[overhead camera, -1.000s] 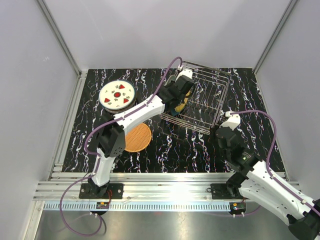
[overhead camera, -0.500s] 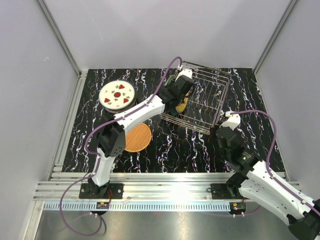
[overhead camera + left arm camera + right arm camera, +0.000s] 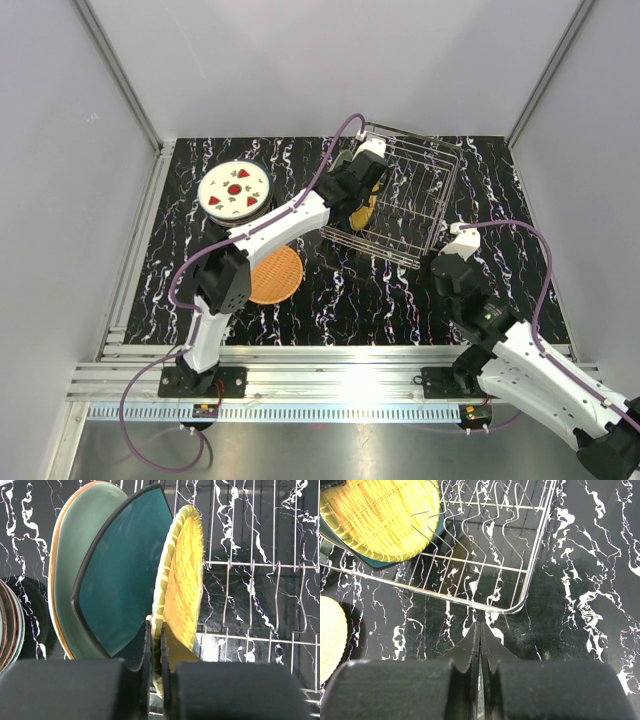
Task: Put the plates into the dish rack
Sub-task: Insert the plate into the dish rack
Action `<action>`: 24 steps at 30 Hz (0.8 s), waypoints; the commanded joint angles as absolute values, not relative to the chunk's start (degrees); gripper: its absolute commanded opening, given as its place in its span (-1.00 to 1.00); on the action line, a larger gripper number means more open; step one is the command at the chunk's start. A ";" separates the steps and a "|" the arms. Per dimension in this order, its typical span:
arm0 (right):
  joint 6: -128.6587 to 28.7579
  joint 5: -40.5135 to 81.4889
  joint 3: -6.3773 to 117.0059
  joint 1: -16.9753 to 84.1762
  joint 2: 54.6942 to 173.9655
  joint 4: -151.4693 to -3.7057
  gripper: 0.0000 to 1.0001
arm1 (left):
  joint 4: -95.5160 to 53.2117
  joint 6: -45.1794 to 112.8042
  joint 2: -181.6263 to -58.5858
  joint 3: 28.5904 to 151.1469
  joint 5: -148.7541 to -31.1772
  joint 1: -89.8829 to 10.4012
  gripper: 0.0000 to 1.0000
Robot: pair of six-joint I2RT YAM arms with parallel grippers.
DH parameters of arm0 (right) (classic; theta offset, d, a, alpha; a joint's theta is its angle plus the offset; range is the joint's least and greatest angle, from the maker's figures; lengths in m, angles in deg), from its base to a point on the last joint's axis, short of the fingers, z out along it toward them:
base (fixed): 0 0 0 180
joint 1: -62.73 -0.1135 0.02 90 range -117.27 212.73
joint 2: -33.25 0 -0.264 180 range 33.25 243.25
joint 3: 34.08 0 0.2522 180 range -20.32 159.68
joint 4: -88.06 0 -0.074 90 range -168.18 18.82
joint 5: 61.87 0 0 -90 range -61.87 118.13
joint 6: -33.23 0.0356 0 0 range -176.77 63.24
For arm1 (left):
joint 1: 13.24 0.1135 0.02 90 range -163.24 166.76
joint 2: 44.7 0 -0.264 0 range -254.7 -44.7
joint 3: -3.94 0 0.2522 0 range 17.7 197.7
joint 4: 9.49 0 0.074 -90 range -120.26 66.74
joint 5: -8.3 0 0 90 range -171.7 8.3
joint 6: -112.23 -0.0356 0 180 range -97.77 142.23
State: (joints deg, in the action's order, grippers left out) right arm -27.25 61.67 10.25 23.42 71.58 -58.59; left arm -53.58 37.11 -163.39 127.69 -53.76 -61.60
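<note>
A silver wire dish rack (image 3: 410, 200) stands at the far middle of the black, white-veined marble-patterned worktop (image 3: 340, 300). At its left end three plates stand on edge, side by side. From the left wrist view they are a mint-green plate (image 3: 70, 570) with an orange-brown rim, a dark teal plate (image 3: 125, 580), and a yellow woven round plate (image 3: 185, 580). The slots to the right of them hold nothing.

The left hand (image 3: 155, 627) reaches into the rack, with its fingers pinched on the near rim of the yellow woven plate. The right hand (image 3: 480, 630) is closed on nothing and hangs just outside the rack's near right corner.

Left of the rack, a white plate with red strawberries (image 3: 233, 190) lies flat on top of a short stack. An orange-tan woven plate (image 3: 275, 275) lies flat nearer the arms, partly under the left arm.
</note>
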 commanded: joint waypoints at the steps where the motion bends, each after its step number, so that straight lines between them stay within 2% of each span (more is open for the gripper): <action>1: -27.59 62.76 10.27 24.06 71.75 -60.87 -0.92 | -50.06 36.65 -162.03 127.74 -55.34 -61.67 -1.00; 24: -27.67 62.49 10.18 24.14 71.83 -61.31 -0.91 | -50.76 38.14 -163.18 134.85 -60.61 -61.93 -1.00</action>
